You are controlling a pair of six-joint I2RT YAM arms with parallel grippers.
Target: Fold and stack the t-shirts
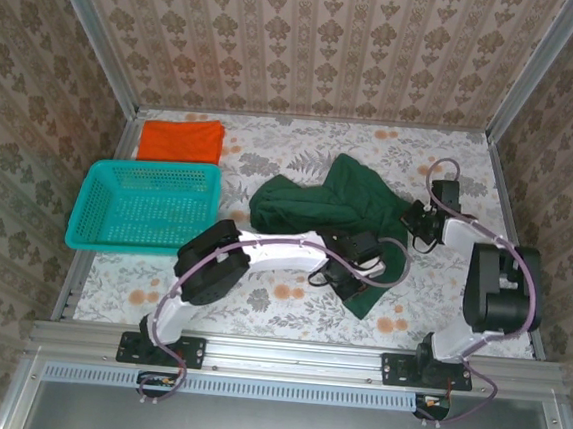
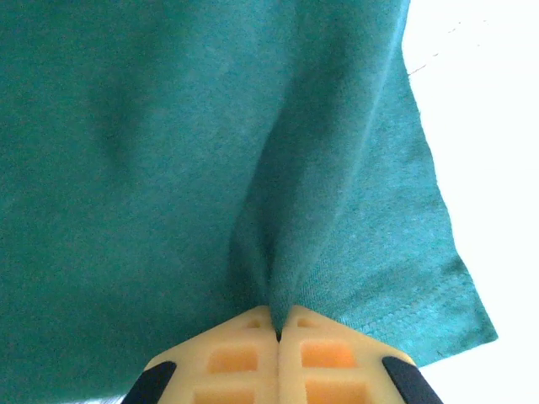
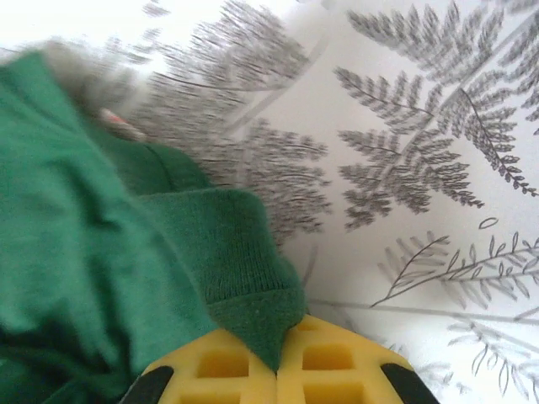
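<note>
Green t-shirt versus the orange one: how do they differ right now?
The green t-shirt lies crumpled in the middle of the table; the orange t-shirt sits folded in a flat rectangle beyond the basket. The green one is pinched by both the left gripper and the right gripper; the orange one is untouched. The green one covers more area than the orange. Both are plain cloth.

Fern-and-flower patterned bench [image 1: 303, 141], folded bright orange cloth t-shirt [image 1: 180, 140] far left, teal plastic mesh basket [image 1: 147, 207] just nearer, crumpled dark green t-shirt [image 1: 348, 195] mid-bench
</note>
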